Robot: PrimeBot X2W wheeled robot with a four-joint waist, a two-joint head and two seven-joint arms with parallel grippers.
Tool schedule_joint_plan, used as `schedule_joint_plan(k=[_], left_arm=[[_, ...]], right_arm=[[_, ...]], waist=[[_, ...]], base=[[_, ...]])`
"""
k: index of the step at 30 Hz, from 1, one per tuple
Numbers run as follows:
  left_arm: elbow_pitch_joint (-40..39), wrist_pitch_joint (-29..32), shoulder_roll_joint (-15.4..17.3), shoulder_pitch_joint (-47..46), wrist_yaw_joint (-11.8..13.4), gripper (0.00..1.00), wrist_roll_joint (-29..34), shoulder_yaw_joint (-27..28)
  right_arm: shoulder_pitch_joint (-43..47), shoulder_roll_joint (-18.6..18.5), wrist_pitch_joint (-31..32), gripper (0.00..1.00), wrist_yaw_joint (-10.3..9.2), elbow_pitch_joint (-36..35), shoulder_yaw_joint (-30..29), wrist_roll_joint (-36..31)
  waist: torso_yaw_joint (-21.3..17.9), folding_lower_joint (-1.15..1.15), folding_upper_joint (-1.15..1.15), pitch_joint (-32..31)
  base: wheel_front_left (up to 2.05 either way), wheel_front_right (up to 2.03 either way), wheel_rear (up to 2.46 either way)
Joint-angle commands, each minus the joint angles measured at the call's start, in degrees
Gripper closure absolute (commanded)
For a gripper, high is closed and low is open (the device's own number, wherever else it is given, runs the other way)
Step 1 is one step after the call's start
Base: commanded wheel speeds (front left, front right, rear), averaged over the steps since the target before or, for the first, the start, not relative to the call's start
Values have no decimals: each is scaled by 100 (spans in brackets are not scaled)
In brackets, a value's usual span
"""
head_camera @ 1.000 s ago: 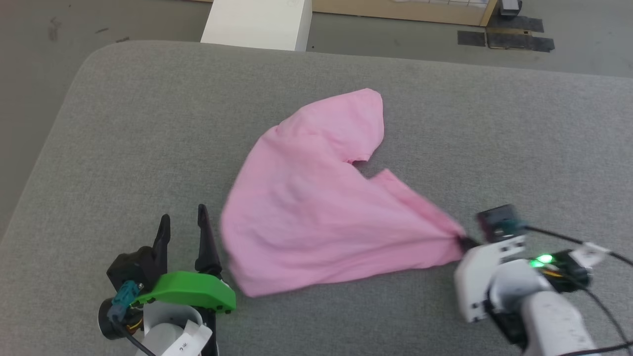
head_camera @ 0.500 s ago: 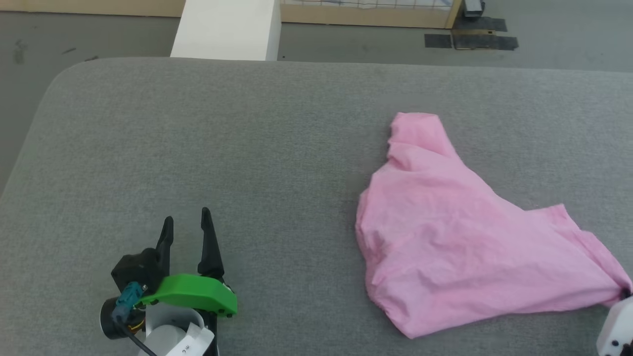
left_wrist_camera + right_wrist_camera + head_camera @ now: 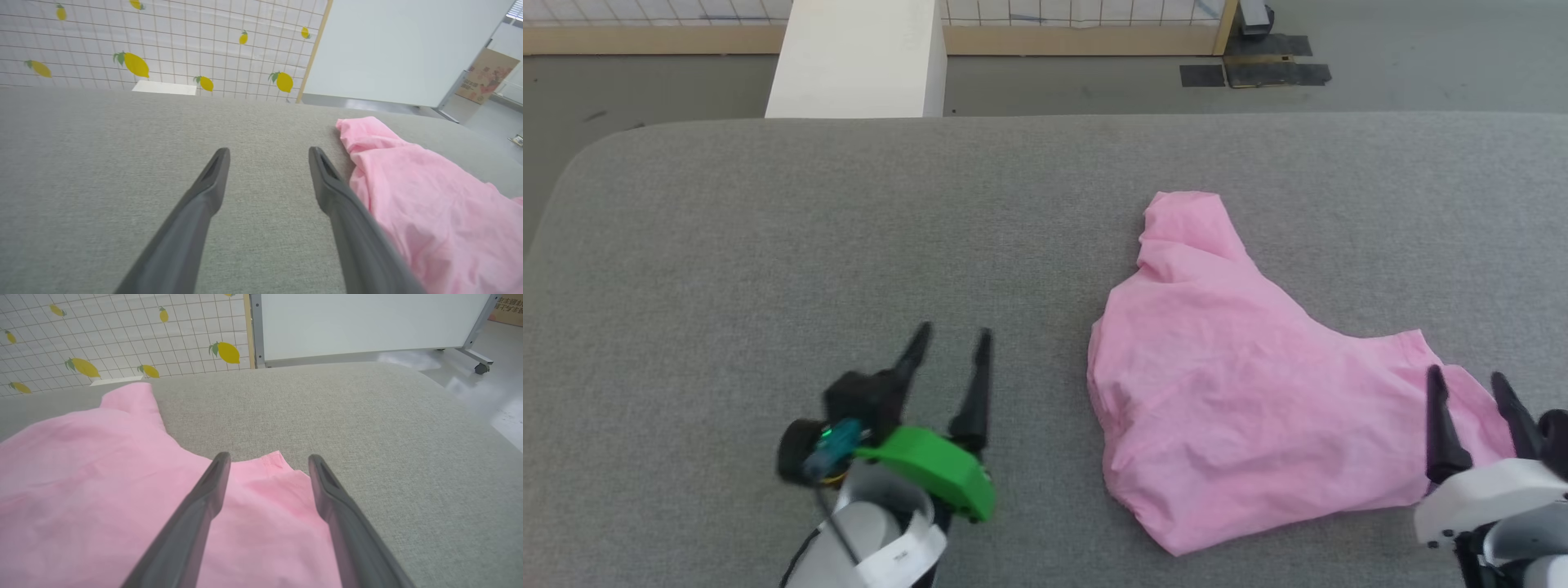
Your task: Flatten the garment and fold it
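Observation:
The light pink garment lies bunched and wrinkled on the right half of the grey padded table. Its left edge shows at the right of the left wrist view as the garment. My right gripper stands open over the garment's right corner, fingers apart above the pink hem, holding nothing. My left gripper is open and empty over bare table, a short way left of the garment.
A white box stands beyond the table's far edge, in front of a tiled wall with a wooden base. Dark tape patches mark the floor at the back right. A whiteboard on wheels stands past the table.
My right gripper has opened and let go of the garment's corner after dragging it right. My left gripper has moved right toward the garment. The head camera has also shifted.

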Motion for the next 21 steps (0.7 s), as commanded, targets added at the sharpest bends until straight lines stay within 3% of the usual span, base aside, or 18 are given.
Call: schedule_joint_plan(k=[1,4,8,20,21], left_arm=[[102,158,33,-212,-152,0,124,-169],[398,649,25,-559,-506,0,214,-600],[801,1256,-9,-1099,-756,0,270,-1024],[2099,3355,175,-2586,-950,0,-262,-2067],[2208,3594,209,-2657,-951,29,-295,-2149]], right_arm=[[-13,1,-104,0,-11,-72,138,52],[4,1,-158,0,-11,-167,384,65],[-17,1,-147,0,-11,-228,554,103],[-230,1,-282,0,-11,-157,984,349],[-245,1,-303,0,-11,-140,1009,365]], waist=[[-53,0,0,0],[-124,0,0,24],[-203,0,0,106],[-691,0,0,467],[-724,0,0,497]], base=[[0,0,0],[0,0,0],[0,0,0],[0,0,0],[0,0,0]])
